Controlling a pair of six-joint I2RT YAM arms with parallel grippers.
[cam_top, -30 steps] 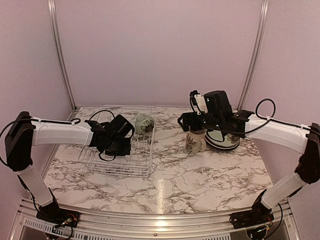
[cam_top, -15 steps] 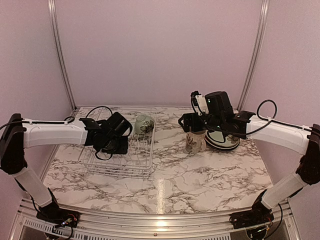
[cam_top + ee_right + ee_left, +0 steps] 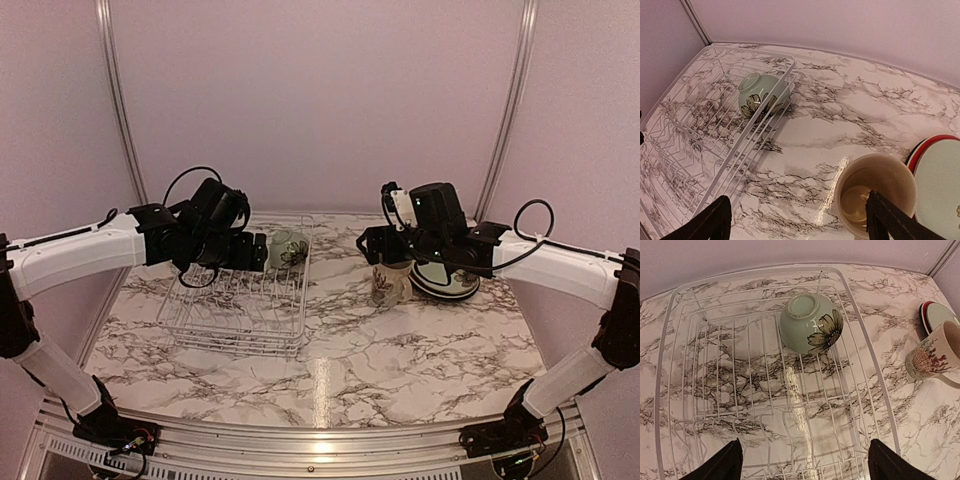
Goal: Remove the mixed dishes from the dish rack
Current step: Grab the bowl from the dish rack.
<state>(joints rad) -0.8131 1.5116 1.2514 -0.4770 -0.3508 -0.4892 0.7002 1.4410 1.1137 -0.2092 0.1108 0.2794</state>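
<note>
The white wire dish rack (image 3: 232, 344) stands on the left half of the table. In its far right corner a small pale green bowl (image 3: 288, 248) (image 3: 810, 322) with a dark flower lies tipped on its side. My left gripper (image 3: 248, 252) (image 3: 805, 470) hangs open above the rack's floor with nothing between its fingers. Right of the rack the cream floral mug (image 3: 388, 283) (image 3: 875, 192) stands upright on the table. A pale green plate (image 3: 448, 280) (image 3: 942, 175) lies beside it on a plate with a red and dark rim. My right gripper (image 3: 380, 250) (image 3: 797, 217) stands open just above the mug.
The marble table (image 3: 400, 350) is walled by pale panels at the back and both sides. The rack's rim (image 3: 749, 130) and upright tines (image 3: 790, 435) rise under the left gripper. The mug and the stacked plates stand close together at the right.
My left gripper has opened wide and risen from low over the rack's floor, up and toward the back. The right arm has not moved.
</note>
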